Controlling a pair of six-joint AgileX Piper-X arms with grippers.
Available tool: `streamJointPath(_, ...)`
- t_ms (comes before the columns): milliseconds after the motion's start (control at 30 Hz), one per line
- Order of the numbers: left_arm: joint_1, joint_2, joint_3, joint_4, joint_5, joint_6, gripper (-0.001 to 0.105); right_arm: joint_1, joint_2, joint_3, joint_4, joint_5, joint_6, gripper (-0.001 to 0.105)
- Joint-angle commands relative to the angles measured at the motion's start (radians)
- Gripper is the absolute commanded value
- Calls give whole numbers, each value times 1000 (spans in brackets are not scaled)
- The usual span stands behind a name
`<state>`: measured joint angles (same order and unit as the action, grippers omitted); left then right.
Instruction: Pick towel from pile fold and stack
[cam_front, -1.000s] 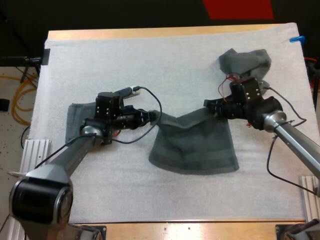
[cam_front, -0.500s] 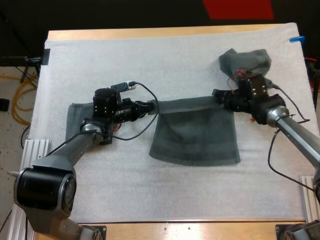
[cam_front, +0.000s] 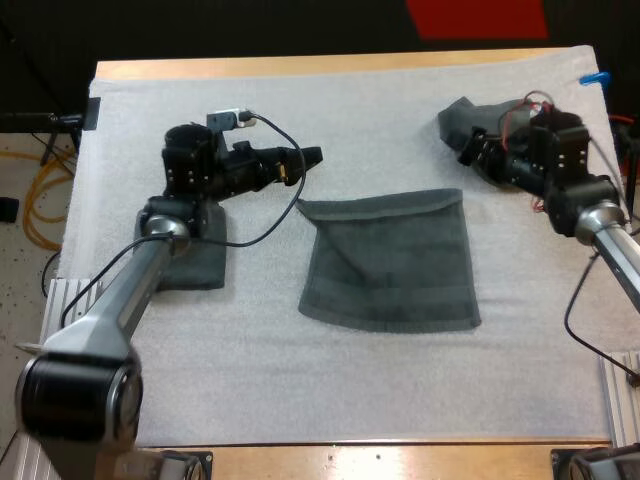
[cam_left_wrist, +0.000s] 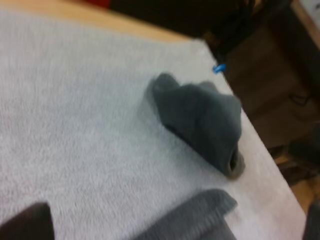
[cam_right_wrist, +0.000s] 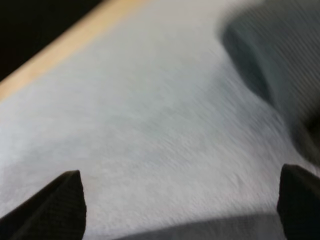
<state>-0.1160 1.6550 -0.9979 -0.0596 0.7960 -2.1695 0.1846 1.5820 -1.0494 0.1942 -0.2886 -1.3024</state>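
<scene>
Left gripper (cam_front: 302, 163) and right gripper (cam_front: 472, 148) hover, fingers spread (gripping nothing), beyond a grey-green towel (cam_front: 390, 262) lying flat on the white mat (cam_front: 350, 100).

Three dark grey-green towels in all; one flat towel (cam_front: 390, 262) lies on the mat nearer than and between both sets of jaws; one crumpled towel (cam_front: 453, 119) sits just beyond the right gripper (cam_front: 470, 146); one folded towel (cam_front: 200, 266) lies behind the left gripper (cam_front: 304, 161), beside its arm; two grippers, each with two black fingers standing apart; one white mat (cam_front: 340, 120); one wooden table (cam_front: 300, 66).
</scene>
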Motion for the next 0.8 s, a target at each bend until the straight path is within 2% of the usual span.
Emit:
streamJointPath(0, 0, -64, -9, 49, -33, 47, 97, 0, -64, -13, 24, 21, -75, 75)
streamJointPath(133, 0, -181, -9, 229, -125, 191, 97, 0, -184, -13, 132, 31, -147, 75)
streamJointPath(200, 0, -267, -9, 376, -179, 301, 97, 0, -259, -13, 225, 45, -179, 75)
streamJointPath(267, 0, -329, -9, 496, -224, 375, 97, 5, -315, -13, 300, 46, -208, 75)
streamJointPath(400, 0, -460, -9, 709, -298, 486, 97, 7, -442, -11, 473, 49, -229, 75)
streamJointPath(600, -4, -610, -9, 922, -311, 549, 97, 7, -576, -11, 698, 49, -251, 75)
streamJointPath(767, -9, -720, 42, 980, -314, 551, 97, 7, -671, 35, 822, 49, -251, 75)
